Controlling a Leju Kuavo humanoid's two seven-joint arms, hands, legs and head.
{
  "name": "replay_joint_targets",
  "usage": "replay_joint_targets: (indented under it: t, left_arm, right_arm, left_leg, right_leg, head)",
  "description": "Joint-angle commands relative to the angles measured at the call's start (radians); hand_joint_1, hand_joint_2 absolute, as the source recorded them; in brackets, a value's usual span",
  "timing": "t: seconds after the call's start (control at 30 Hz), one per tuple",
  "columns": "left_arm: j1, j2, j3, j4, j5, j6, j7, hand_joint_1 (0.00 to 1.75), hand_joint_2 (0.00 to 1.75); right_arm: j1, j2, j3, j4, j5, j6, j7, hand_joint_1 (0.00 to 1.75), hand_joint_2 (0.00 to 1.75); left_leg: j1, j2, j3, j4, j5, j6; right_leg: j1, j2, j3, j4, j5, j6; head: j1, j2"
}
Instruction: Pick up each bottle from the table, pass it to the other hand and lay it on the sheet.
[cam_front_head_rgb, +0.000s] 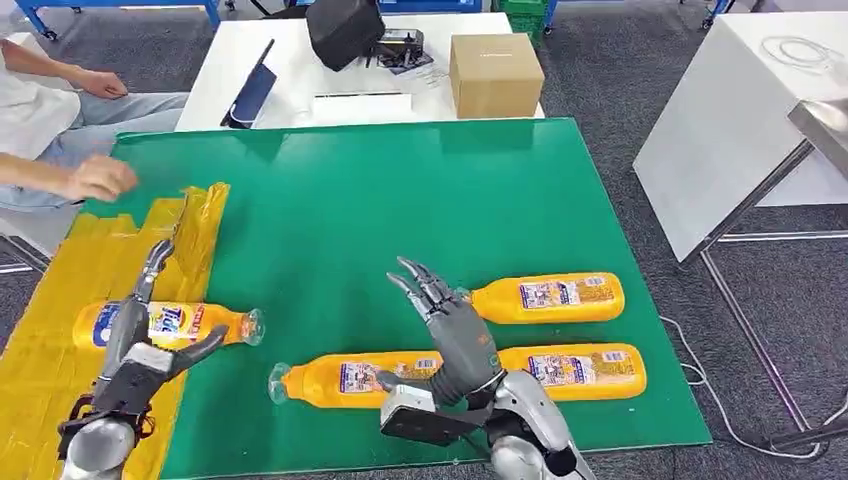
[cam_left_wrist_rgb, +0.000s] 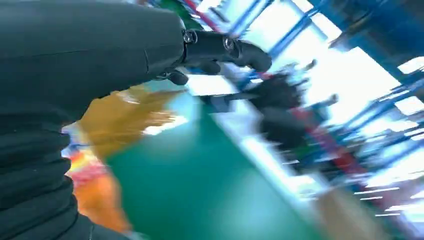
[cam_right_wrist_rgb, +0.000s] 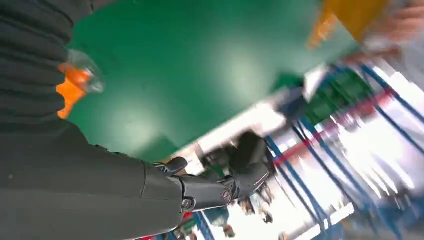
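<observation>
Fingers (cam_front_head_rgb: 420, 285) spread above bottle (cam_front_head_rgb: 355, 379).

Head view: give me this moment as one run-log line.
yellow plastic sheet: one orange bottle | green mat: three orange bottles | left hand: open | right hand: open
</observation>
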Motion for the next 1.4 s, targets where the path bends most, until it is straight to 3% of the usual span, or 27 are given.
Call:
replay_joint_targets:
  t: [0.03, 0.23, 0.67, 0.8, 0.97, 1.37, 1.4]
  left_arm:
    - [0.0, -0.117, -0.003, -0.17, 0.093, -0.109, -0.034, 0.0, 1.75]
    - [-0.029, -0.12, -0.039, -0.137, 0.068, -0.1, -0.029, 0.0, 1.75]
    - [-0.05, -0.121, -0.053, -0.079, 0.07, -0.092, -0.027, 0.0, 1.75]
    - [-0.05, -0.123, -0.054, -0.078, 0.071, -0.092, -0.027, 0.0, 1.75]
    - [-0.027, -0.135, -0.051, -0.101, 0.077, -0.09, -0.022, 0.0, 1.75]
    - [-0.014, -0.147, -0.05, -0.112, 0.1, -0.117, -0.015, 0.0, 1.75]
    - [-0.015, -0.148, -0.051, -0.111, 0.1, -0.118, -0.015, 0.0, 1.75]
  right_arm:
    - [-0.174, -0.077, 0.181, 0.324, 0.099, 0.067, 0.083, 0.0, 1.75]
    - [-0.242, -0.067, 0.253, 0.446, 0.13, 0.104, 0.105, 0.0, 1.75]
    - [-0.285, -0.084, 0.327, 0.516, 0.144, 0.118, 0.133, 0.0, 1.75]
    - [-0.288, -0.084, 0.328, 0.522, 0.15, 0.113, 0.141, 0.0, 1.75]
    - [-0.286, -0.064, 0.331, 0.524, 0.241, 0.047, 0.227, 0.0, 1.75]
    - [-0.28, -0.042, 0.297, 0.531, 0.298, 0.045, 0.274, 0.0, 1.75]
    - [-0.282, -0.038, 0.293, 0.54, 0.296, 0.051, 0.273, 0.16, 1.75]
  left_leg:
    - [0.002, 0.003, 0.002, 0.0, 0.0, 0.0]
    - [0.002, 0.002, 0.004, 0.0, -0.001, 0.0]
    - [0.002, 0.001, 0.003, -0.001, 0.0, 0.0]
    - [0.001, 0.0, 0.003, -0.001, 0.0, 0.0]
    - [0.001, 0.001, 0.003, 0.0, 0.0, 0.0]
    - [0.001, 0.001, 0.002, 0.0, 0.0, 0.0]
    - [0.001, 0.002, 0.003, 0.0, -0.001, 0.0]
  right_leg:
    - [0.002, 0.001, 0.003, -0.002, 0.001, -0.001]
    - [0.002, 0.001, 0.004, -0.002, 0.0, -0.002]
    - [0.002, -0.001, 0.004, -0.002, 0.0, -0.002]
    - [0.002, -0.002, 0.004, -0.002, 0.0, -0.002]
    - [0.001, -0.001, 0.003, -0.001, 0.0, -0.001]
    - [0.001, 0.0, 0.002, -0.001, 0.0, -0.001]
    - [0.002, 0.0, 0.004, -0.001, 0.0, -0.002]
  head:
    - [0.0, 0.0]
    - [0.0, 0.0]
    - [0.0, 0.0]
    - [0.0, 0.0]
    - [0.0, 0.0]
    - [0.0, 0.0]
    - [0.0, 0.0]
